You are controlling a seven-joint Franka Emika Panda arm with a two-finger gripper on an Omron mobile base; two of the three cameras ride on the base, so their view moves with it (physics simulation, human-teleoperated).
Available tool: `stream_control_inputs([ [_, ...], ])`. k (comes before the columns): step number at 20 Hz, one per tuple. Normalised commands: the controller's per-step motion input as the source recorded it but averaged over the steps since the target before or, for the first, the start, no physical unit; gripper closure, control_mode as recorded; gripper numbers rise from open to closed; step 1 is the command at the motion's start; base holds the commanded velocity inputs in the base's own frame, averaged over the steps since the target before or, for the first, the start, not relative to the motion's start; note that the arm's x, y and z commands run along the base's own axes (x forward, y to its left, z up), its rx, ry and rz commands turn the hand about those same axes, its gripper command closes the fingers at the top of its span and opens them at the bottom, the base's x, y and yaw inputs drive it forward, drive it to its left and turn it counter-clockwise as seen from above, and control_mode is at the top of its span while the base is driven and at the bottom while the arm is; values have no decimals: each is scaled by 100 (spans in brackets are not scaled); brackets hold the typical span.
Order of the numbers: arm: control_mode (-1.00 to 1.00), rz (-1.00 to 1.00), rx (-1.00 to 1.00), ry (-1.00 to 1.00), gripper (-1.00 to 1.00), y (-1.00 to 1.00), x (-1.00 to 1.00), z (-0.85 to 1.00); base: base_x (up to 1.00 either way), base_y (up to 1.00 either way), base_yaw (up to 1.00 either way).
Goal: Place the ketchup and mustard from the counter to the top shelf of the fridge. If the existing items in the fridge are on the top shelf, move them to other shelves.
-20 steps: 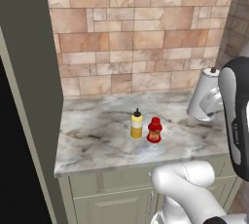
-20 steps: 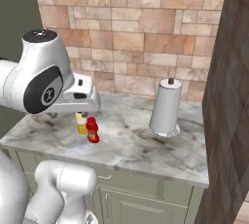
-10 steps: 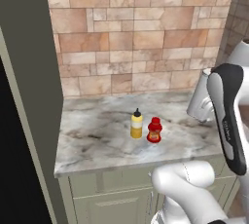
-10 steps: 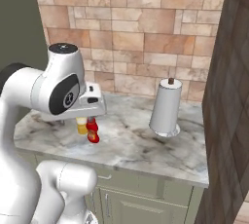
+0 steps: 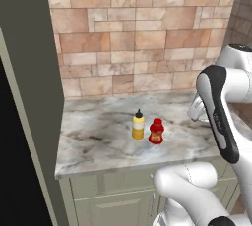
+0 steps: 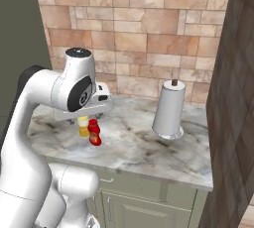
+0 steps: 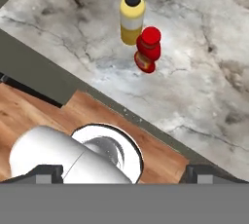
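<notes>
The ketchup (image 5: 156, 131) stands upright on the marbled desk (image 5: 98, 136), just beside the mustard (image 5: 138, 126), which is also upright and a little taller; in the left base view the red bottle is to the right of the yellow one. A paper towel roll (image 6: 169, 108) stands well apart from the ketchup, further along the same desk towards the dark wall. The claw (image 7: 124, 172) hangs in the air off to the side of the ketchup with its fingers (image 7: 48, 173) spread wide apart, holding nothing.
</notes>
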Motion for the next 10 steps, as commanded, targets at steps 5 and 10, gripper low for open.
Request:
stream_control_inputs([
  [5,-100,16,0,6,-100,4,17,-25,0,0,0],
  [10,-100,18,0,4,-100,9,6,-26,0,0,0],
])
